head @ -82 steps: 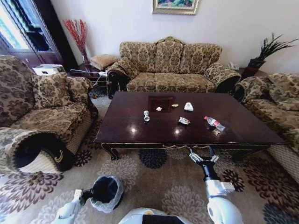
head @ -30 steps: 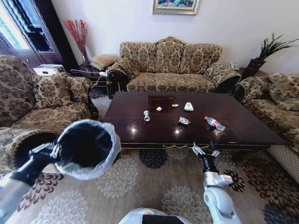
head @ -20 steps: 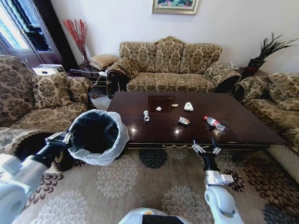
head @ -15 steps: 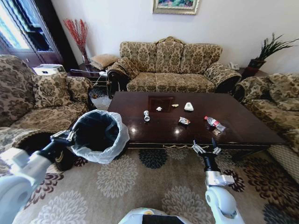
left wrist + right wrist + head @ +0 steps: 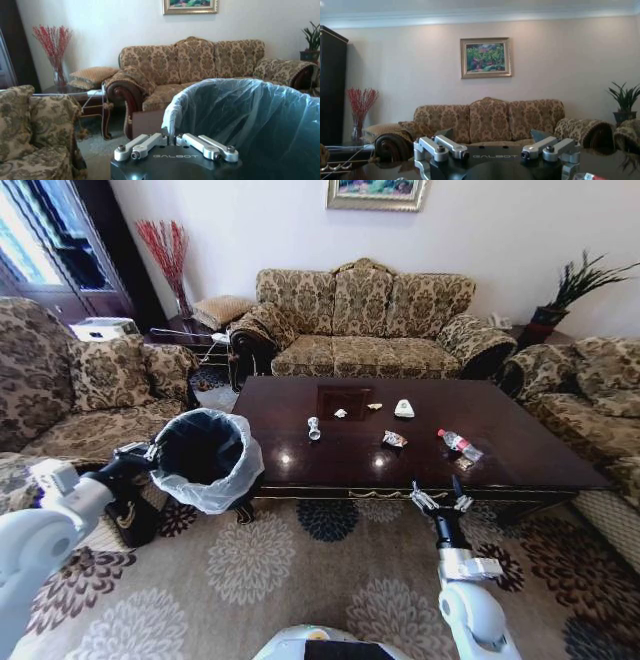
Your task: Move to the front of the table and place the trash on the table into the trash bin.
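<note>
Bin [image 5: 205, 458] aloft at the desk's [image 5: 300, 455] left front corner, our left pincer [image 5: 140, 453] clamped on its bag-lined rim | our right pincer [image 5: 440, 500] spread apart before the desk's front edge | on the desk: red-capped bottle [image 5: 459, 444], colourful wrapper [image 5: 394, 439], white packet [image 5: 403, 409], paper bits [image 5: 313, 427]

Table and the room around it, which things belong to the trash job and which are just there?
Job: table; trash on it, including a red-capped bottle and a snack wrapper; trash bin, held by the left gripper; right gripper, open at the table's front edge.

Just there: sofa, potted plant, framed picture.
</note>
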You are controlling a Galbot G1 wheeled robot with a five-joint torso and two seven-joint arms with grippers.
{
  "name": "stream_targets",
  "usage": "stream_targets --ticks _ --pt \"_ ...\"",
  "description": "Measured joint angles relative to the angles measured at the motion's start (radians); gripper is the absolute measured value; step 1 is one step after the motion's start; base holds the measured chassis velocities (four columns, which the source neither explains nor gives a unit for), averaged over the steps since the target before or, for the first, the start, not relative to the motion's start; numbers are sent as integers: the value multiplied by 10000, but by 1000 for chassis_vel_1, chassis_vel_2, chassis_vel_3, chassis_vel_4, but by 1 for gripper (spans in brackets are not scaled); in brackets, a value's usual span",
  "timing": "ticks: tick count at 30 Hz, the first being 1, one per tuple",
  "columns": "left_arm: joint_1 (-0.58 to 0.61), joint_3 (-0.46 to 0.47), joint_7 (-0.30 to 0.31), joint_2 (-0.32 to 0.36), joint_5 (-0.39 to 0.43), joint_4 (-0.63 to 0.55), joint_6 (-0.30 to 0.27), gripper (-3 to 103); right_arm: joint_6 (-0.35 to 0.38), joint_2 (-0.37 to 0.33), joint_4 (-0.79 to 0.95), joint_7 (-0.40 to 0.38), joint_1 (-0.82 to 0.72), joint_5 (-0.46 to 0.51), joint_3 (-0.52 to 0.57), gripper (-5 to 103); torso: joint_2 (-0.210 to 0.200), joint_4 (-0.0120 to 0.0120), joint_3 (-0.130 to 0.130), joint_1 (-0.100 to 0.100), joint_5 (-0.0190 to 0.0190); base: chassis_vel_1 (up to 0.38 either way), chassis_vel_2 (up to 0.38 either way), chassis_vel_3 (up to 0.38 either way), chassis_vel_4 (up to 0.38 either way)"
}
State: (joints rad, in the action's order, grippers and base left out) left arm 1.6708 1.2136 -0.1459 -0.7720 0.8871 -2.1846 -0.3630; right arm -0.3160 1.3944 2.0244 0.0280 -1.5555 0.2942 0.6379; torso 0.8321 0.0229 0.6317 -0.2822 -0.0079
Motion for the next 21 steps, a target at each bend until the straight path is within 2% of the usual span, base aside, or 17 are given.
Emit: stream_targets --ticks 6,16,21 --pt "-43 -137 -6 -152 -49 -95 11 1 0 -9 -44 -2 -6 12 -12 100 0 0 0 1 0 -112 100 124 -124" --pt "53 29 27 -146 37 -339 85 1 20 2 -26 -373 175 -339 -169 100 -2 -3 4 -9 7 -215 212 217 -231" --pt "214 223 47 -184 115 -511 140 1 -95 -45 -24 -369 278 -414 -278 100 -3 -1 5 -11 1 -70 75 91 -73"
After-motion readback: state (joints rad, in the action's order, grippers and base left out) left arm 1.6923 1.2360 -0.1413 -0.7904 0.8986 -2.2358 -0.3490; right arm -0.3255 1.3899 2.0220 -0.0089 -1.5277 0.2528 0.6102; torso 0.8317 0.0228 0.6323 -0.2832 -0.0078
